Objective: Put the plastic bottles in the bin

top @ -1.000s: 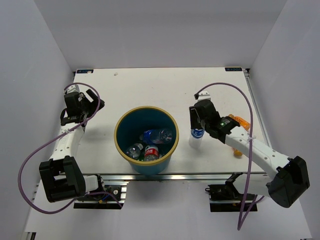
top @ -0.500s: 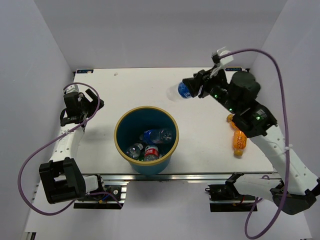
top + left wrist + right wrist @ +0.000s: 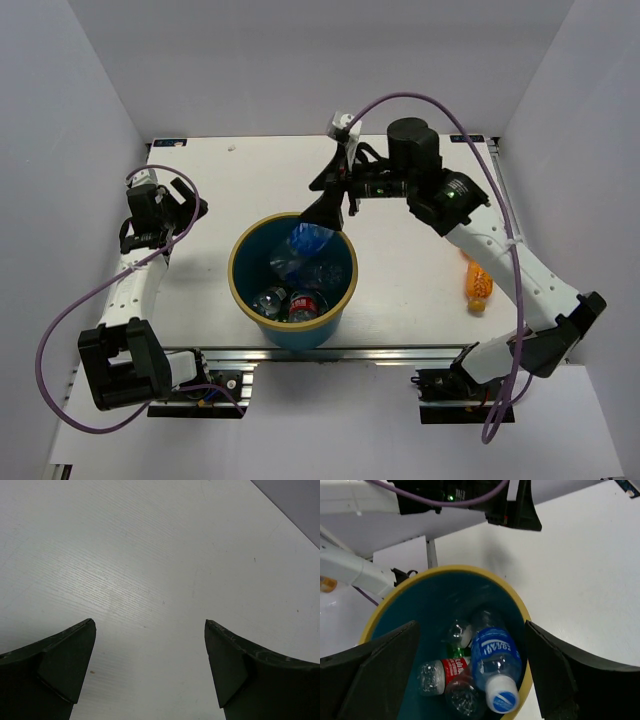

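Since a second ago the right arm has swung from the right side of the table [image 3: 250, 170] to above the bin [image 3: 233, 270]. The blue-labelled bottle [image 3: 495, 662] it carried now lies inside the bin, free of the fingers. A red-labelled bottle [image 3: 451, 669] and a clear bottle [image 3: 268, 300] lie beside it. The bin stands at the middle of the table's near edge. The right claw [image 3: 470, 625] hangs over the bin's far rim, jaws wide apart and empty. Two orange bottles lie near the table's right edge. The left claw [image 3: 150, 670], also spread and empty, hovers by the left edge.
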Robot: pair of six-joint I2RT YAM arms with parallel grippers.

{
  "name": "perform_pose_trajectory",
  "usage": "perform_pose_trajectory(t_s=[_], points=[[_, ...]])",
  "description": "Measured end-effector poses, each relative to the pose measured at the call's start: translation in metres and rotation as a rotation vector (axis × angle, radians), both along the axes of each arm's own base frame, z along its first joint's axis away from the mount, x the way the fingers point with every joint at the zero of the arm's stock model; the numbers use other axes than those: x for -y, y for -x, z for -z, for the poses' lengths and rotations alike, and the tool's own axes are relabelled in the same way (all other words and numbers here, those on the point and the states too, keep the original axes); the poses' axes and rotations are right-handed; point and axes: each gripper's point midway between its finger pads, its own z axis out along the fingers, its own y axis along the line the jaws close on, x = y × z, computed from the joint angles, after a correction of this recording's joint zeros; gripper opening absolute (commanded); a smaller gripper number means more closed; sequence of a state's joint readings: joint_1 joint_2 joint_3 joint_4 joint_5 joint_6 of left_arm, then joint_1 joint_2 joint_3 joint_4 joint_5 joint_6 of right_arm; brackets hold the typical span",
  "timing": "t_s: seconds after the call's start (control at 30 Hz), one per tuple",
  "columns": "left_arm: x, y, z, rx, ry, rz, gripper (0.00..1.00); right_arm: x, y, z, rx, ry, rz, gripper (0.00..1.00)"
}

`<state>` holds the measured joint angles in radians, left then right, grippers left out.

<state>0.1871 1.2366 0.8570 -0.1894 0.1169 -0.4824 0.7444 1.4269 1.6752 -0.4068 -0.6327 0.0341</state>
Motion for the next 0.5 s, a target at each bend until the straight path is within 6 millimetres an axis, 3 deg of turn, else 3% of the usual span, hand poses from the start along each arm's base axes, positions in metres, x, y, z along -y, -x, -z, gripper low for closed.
perform_pose_trajectory(t_s=[0.1, 0.23, 0.37, 0.5], points=[[0.001, 0.001, -0.001, 0.003, -0.003, 0.006, 0.98, 0.005, -0.006, 0.016, -0.034, 0.037, 0.016, 0.89], [0.002, 0.001, -0.003, 0.007, -0.005, 0.017, 0.98, 0.032, -0.034, 0.005, -0.047, 0.004, 0.120, 0.89], [0.003, -0.001, -0.008, 0.016, -0.007, 0.027, 0.98, 0.095, -0.095, 0.007, -0.058, -0.016, 0.389, 0.89], [0.005, -0.015, -0.035, 0.079, -0.009, 0.050, 0.98, 0.194, -0.158, 0.043, -0.140, 0.028, 0.761, 0.89]])
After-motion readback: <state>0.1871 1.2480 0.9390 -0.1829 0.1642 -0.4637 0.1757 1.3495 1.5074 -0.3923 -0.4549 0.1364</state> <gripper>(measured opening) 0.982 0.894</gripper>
